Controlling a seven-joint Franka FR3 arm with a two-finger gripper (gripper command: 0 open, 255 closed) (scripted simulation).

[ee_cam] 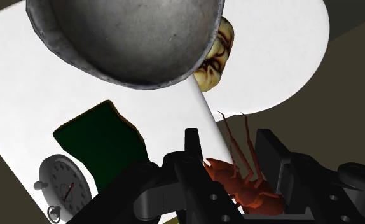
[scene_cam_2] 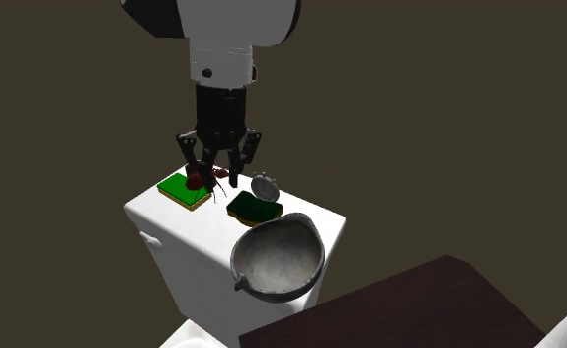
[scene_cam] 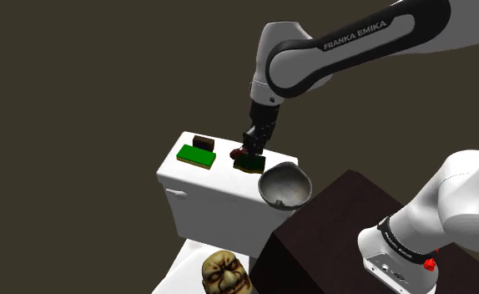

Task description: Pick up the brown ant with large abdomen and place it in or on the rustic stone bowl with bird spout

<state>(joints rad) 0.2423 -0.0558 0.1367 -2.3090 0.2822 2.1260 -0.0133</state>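
Tool (ee_cam: 230, 145) clasps reddish-brown ant (ee_cam: 245, 188), partly hidden behind it; grey bowl (ee_cam: 124, 38) cropped.

The glossy reddish-brown ant (ee_cam: 241, 184) has thin, darker red legs. The pincer (ee_cam: 229, 146) is black all over. The round stone bowl (scene_cam_2: 277, 262) is mottled grey. The toilet tank (scene_cam_2: 173, 232) is plain white. The flat block (scene_cam_2: 185, 188) is bright green over tan, and the flat slab (scene_cam_2: 255, 208) is dark green. The stopwatch (ee_cam: 63, 184) has a dark grey face and a grey rim. The grimacing head (scene_cam: 225, 274) is sallow yellow-brown. The box stand (scene_cam: 330, 217) is dark brown.
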